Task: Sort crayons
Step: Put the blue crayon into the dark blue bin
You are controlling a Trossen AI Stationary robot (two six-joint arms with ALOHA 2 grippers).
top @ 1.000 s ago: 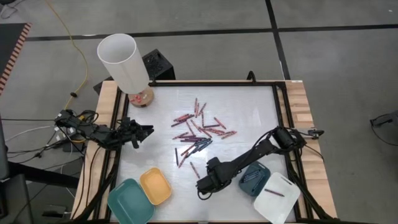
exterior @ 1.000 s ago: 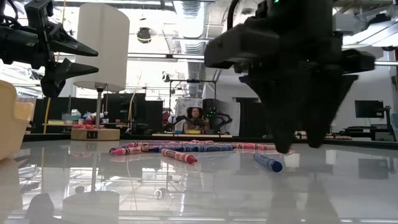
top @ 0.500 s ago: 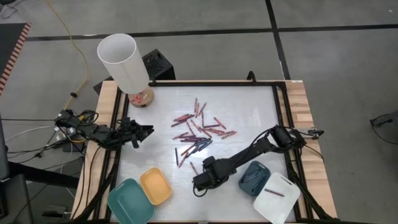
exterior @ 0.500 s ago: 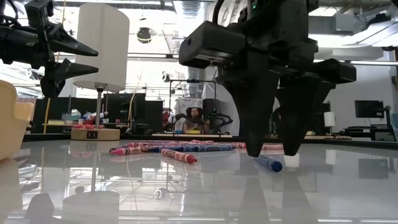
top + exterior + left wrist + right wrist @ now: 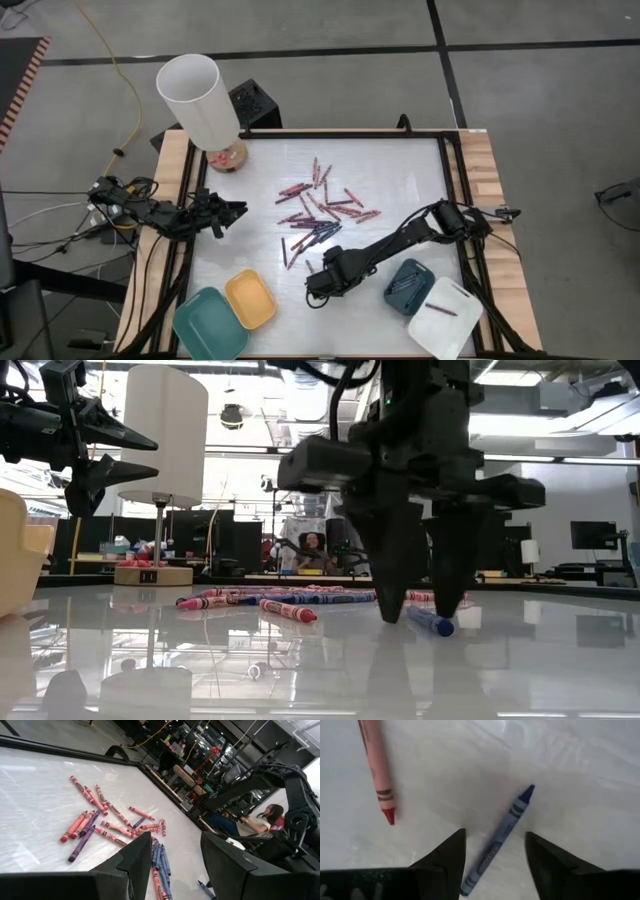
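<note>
The right end effector [image 5: 316, 291] is low over the white desk [image 5: 400, 190], its two dark fingers [image 5: 442, 857] spread wide and pointing down, with nothing held between them. A single blue crayon [image 5: 500, 837] lies flat on the desk directly under it, in the gap between the fingers and running lengthwise out ahead of them; in the low view the fingertips stand on either side of this crayon [image 5: 431, 622], at or just above the surface, and whether they touch the desk is hard to tell from here. A red crayon [image 5: 375, 770] lies off to one side of the same end effector, apart from the blue one. The main scatter of crayons [image 5: 318, 210], red, pink, purple and dark blue, lies beyond the right end effector toward the middle of the desk. On the far side of that scatter the left end effector [image 5: 237, 210] hangs above the desk edge, its fingers parted and empty; from its wrist camera the crayons [image 5: 107, 817] lie spread out ahead of it. Behind the right end effector, along its arm, sit a dark-blue tray [image 5: 408, 285] and a white tray [image 5: 445, 318], each with something small in it. To its other side are a yellow tray [image 5: 250, 299] and a teal tray [image 5: 208, 323]. A white lamp [image 5: 198, 100] stands at the corner beyond the left end effector.
</note>
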